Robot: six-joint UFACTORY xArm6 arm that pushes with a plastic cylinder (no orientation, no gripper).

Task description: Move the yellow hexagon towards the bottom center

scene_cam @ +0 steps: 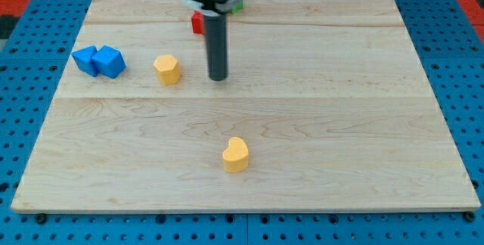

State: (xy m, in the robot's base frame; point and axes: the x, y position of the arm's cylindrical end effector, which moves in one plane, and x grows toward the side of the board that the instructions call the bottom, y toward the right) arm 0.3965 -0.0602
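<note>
The yellow hexagon (167, 69) lies on the wooden board (340, 124) at the upper left of centre. My tip (218, 78) stands just to its right, a small gap apart, at about the same height in the view. A second yellow block, heart-shaped (236, 154), lies near the bottom centre of the board.
Two blue blocks (99, 61) sit touching each other at the left, beyond the hexagon. A red block (197, 23) is partly hidden behind the rod near the top, and a sliver of a green block (237, 7) shows beside the arm. A blue pegboard surrounds the board.
</note>
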